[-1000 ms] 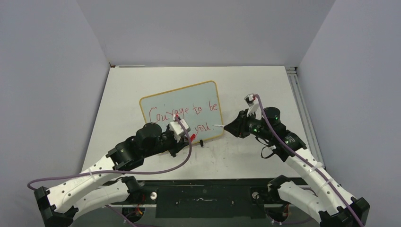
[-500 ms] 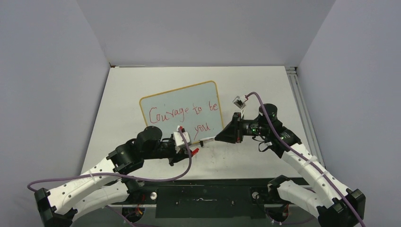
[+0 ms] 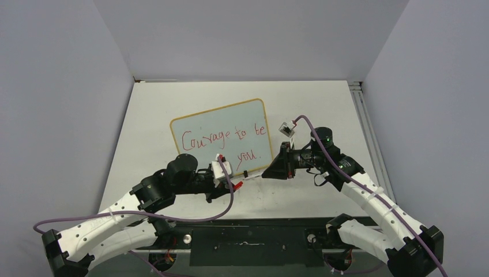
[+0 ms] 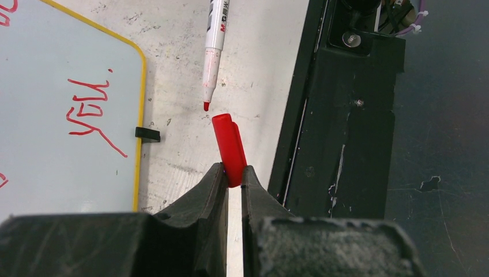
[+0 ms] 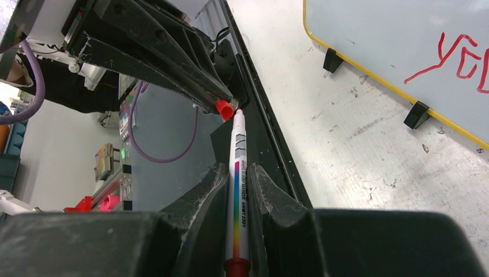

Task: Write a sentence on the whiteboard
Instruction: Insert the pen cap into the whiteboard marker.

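The whiteboard [image 3: 204, 124], yellow-framed, stands tilted mid-table with the sentence [image 3: 222, 138] "Courage to be you" in red on it; its "you" shows in the left wrist view [image 4: 89, 115] and the right wrist view [image 5: 455, 60]. My left gripper [image 3: 233, 184] is shut on the red marker cap [image 4: 229, 147], in front of the board's lower right corner. My right gripper [image 3: 270, 171] is shut on the white marker [image 5: 238, 190]. The marker's red tip [image 4: 206, 106] points at the cap's open end, a small gap apart.
Two black clip feet [image 5: 416, 114] hold the board's lower edge. The black base rail [image 3: 254, 236] runs along the table's near edge, close under both grippers. The grey enclosure walls stand on both sides and behind.
My right gripper has swung a little to the front and left with the marker toward the cap. My left gripper has shifted slightly toward the table's front with the cap.
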`<state>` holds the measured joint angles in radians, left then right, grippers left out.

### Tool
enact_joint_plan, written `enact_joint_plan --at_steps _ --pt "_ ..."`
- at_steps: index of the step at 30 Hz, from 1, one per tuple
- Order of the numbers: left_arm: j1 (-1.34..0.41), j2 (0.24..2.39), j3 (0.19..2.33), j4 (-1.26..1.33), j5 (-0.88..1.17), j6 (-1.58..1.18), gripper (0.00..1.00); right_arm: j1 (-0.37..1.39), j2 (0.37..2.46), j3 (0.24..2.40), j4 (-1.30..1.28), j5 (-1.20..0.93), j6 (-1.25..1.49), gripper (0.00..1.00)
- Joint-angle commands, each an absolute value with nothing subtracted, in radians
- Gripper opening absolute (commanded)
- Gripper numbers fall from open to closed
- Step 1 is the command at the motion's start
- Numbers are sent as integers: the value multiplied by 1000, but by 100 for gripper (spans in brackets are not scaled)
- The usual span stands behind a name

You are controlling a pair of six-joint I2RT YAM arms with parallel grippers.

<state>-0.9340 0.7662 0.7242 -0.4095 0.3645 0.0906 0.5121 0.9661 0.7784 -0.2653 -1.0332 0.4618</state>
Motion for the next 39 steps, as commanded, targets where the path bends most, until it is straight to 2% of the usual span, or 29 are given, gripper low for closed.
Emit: enact_joint_plan --at_steps 1,14,21,39 --pt "-930 765 734 -395 384 103 0 519 962 825 -251 -1065 427 5" --pt "-928 782 733 -396 371 104 0 520 934 812 -255 -1088 419 5" --pt "-929 762 727 -387 383 104 0 516 936 853 -364 -1092 348 5" --pt "-932 741 721 -372 440 99 0 511 915 860 -329 -1107 382 5"
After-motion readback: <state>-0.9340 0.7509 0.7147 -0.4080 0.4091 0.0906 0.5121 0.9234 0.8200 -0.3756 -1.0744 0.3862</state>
